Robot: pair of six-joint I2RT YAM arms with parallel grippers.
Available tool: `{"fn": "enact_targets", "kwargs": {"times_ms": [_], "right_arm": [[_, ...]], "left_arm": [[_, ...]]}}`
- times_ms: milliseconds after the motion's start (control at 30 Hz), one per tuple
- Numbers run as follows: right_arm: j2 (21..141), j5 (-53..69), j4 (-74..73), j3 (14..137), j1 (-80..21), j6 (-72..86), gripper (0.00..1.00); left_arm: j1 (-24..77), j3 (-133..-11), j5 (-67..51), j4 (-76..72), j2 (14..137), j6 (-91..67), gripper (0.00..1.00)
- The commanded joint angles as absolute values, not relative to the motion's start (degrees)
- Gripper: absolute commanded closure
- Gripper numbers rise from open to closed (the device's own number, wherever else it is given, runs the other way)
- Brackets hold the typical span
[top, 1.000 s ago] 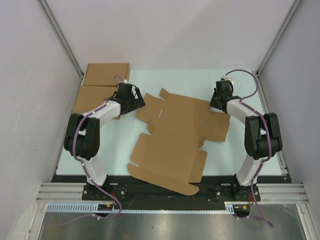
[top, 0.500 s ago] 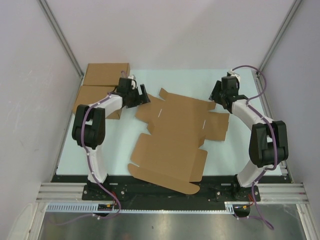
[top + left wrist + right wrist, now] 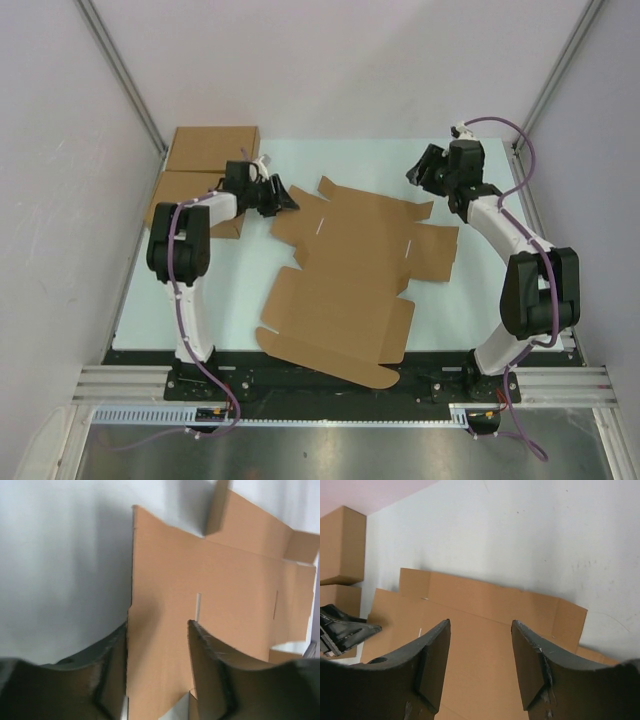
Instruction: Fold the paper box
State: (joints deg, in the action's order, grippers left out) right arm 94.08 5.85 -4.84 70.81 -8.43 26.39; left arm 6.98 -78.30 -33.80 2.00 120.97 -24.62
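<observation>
The box lies flat and unfolded in the middle of the table, reaching its near edge. The left gripper and the right gripper are both partly open and hold nothing, each at a far corner of the box

The flat paper box covers the middle of the table, leaving bare strips along the far edge and down both sides. Two made-up brown boxes block the far-left corner, behind the left end effector. The right end effector, fingers spread, hangs over clear table by the sheet's far-right corner. Walls close in both sides.
</observation>
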Motion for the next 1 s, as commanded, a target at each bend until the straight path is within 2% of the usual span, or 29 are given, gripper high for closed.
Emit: {"fn": "enact_targets", "kwargs": {"times_ms": [0,167,300,333,500,833,933,967], "right_arm": [[94.8,8.8,-2.6,74.3,-8.3,26.5,0.43],[96.9,7.6,-4.4,76.6,-9.4,24.7,0.43],[99.0,8.5,-5.8,79.7,-9.5,23.7,0.41],[99.6,8.8,-6.1,80.3,-9.8,22.9,0.4],[102.2,8.0,-7.6,82.0,-10.0,21.4,0.34],[106.2,7.3,-6.4,82.4,-13.9,21.3,0.34],[107.2,11.0,-5.6,84.1,-12.6,19.7,0.3],[107.3,12.1,-4.5,84.6,-12.0,19.3,0.25]], "left_arm": [[8.3,-78.2,-43.3,-2.5,119.7,-23.4,0.53],[9.8,-77.9,-43.7,-1.8,117.6,-21.9,0.72],[11.4,-77.6,-42.2,-0.4,114.9,-19.6,0.82],[11.8,-77.1,-41.7,-0.4,114.2,-19.0,0.88],[14.8,-75.2,-34.6,1.6,109.6,-13.0,0.9],[18.0,-72.0,-16.9,4.2,104.6,-8.8,0.93],[18.4,-69.5,-13.5,2.6,102.1,-7.3,0.96],[18.3,-68.9,-13.1,1.2,100.8,-6.2,0.96]]}}
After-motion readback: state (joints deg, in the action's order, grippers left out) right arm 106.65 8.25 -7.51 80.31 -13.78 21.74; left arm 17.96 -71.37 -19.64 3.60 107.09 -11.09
